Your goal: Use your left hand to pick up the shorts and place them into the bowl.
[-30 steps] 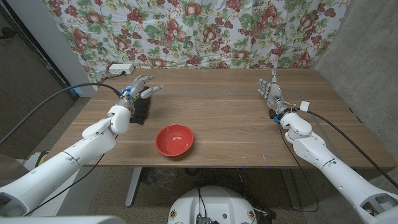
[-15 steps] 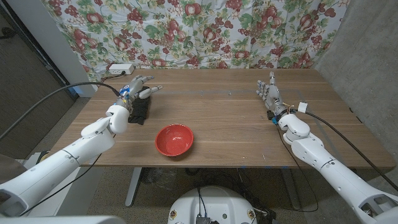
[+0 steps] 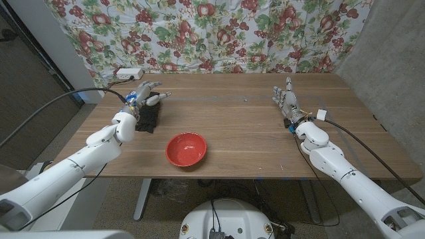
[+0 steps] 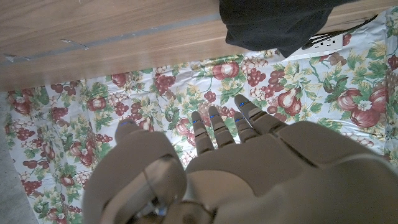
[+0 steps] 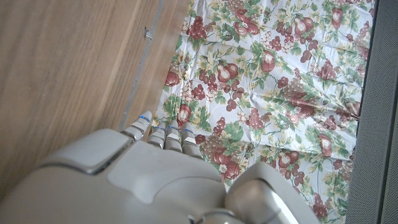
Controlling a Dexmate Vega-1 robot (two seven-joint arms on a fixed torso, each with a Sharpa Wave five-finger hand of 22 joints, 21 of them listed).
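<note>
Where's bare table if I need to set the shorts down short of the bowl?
Bare wood spans from the red bowl across to the right hand, and behind the bowl toward the floral cloth. It is crowded around the left hand, over the black shorts.

A long rectangular wooden table [image 3: 246,126] with a warm brown grain stands before a hanging cloth backdrop printed with red fruit and green leaves on white [image 3: 212,33]. A grey textured wall [image 3: 392,60] rises on one side. A white power strip [image 3: 128,74] lies at the table's far corner.
</note>
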